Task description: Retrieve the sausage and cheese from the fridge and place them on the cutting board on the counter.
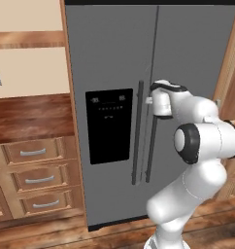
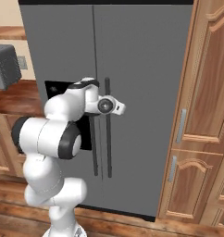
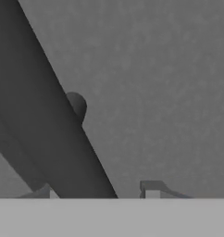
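Observation:
The grey fridge (image 1: 114, 53) (image 2: 146, 60) stands with both doors shut, so the sausage and cheese are hidden inside. The cutting board is out of view. My gripper (image 1: 149, 100) (image 2: 108, 105) is pressed up to the right door's long vertical handle (image 1: 149, 146) (image 2: 107, 148), at about the height of the black dispenser panel (image 1: 109, 125). In the hand view the dark handle (image 3: 53, 129) runs diagonally between my gripper's (image 3: 101, 190) two fingertips. The left fingertip (image 3: 52, 192) sits against the bar, while a gap shows between the bar and the right fingertip (image 3: 152, 189).
The dark wood counter (image 1: 32, 116) (image 2: 12, 99) lies left of the fridge, over drawers with silver handles (image 1: 33, 177). A grey microwave (image 2: 3, 67) sits on it. Tall wooden cabinets (image 2: 206, 115) flank the fridge's right side. The left door's handle (image 1: 137, 136) runs close beside the right one.

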### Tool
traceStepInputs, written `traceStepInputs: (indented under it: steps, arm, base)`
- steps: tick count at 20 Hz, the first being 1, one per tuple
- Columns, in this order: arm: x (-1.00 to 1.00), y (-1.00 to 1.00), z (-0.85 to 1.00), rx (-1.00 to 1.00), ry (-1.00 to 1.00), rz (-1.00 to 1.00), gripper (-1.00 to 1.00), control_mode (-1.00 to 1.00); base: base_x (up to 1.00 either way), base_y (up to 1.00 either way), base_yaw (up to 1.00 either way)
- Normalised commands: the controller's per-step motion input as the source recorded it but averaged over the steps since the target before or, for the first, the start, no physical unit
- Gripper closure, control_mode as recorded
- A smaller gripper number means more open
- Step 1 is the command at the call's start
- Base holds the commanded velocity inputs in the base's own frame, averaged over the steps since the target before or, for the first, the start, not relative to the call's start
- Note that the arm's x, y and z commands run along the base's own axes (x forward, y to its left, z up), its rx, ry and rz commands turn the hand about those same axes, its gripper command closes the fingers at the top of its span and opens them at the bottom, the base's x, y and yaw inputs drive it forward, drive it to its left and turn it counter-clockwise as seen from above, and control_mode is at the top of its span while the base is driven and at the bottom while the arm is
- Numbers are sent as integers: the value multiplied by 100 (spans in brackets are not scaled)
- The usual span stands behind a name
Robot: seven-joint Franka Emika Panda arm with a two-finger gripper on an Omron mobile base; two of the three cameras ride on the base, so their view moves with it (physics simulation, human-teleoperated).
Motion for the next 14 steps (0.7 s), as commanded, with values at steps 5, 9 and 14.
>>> traceStepInputs:
  steps: [5, 9, 14]
  arm:
    - [-45, -24, 9, -3, -7, 0, 100, -100]
    - [-56, -56, 30, -12, -13, 0, 100, -100]
    - [-72, -85, 31, -14, -9, 0, 100, -100]
  base:
    - [0, 0, 0]
    - [0, 0, 0]
    - [0, 0, 0]
